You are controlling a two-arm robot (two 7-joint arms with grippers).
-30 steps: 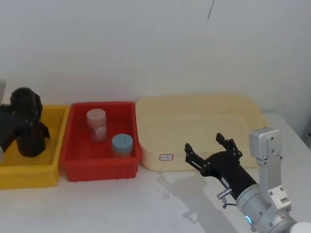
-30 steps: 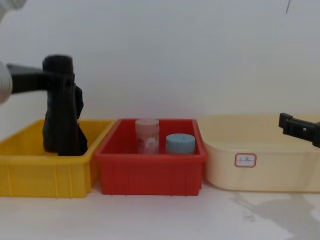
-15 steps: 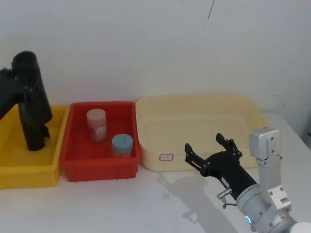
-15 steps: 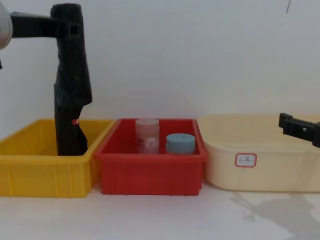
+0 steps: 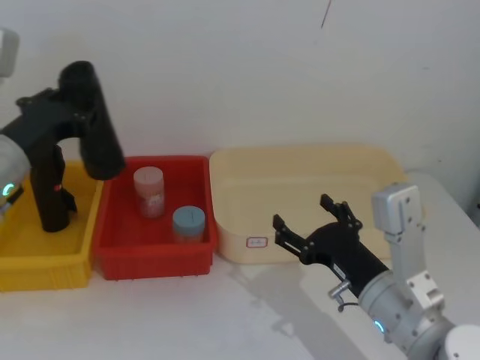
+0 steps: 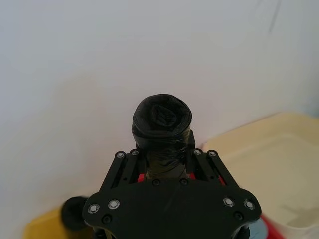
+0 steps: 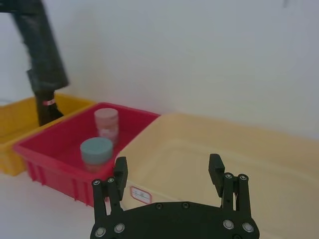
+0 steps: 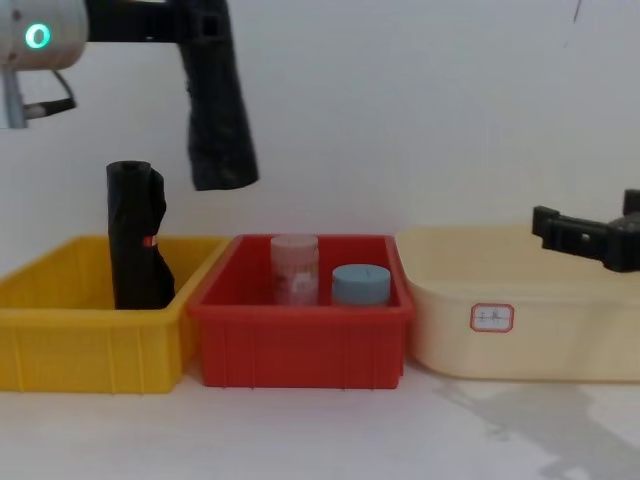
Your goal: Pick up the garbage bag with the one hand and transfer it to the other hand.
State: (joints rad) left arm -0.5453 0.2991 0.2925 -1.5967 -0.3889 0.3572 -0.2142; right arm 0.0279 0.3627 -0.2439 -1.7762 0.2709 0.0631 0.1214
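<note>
Bag [image 8: 218, 120]: high over red bin [image 8: 300, 350] left rim, free for handover.
Left gripper [image 6: 162, 149]: clamped on bag.
Right gripper [image 5: 303, 212]: jaws apart, right of bin, waiting.

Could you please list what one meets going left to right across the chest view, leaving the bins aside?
Upright black plastic roll with a red mark → wrinkly black plastic garbage bag held aloft → translucent pinkish jar → blue-lidded jar → black two-fingered right hand.
</note>
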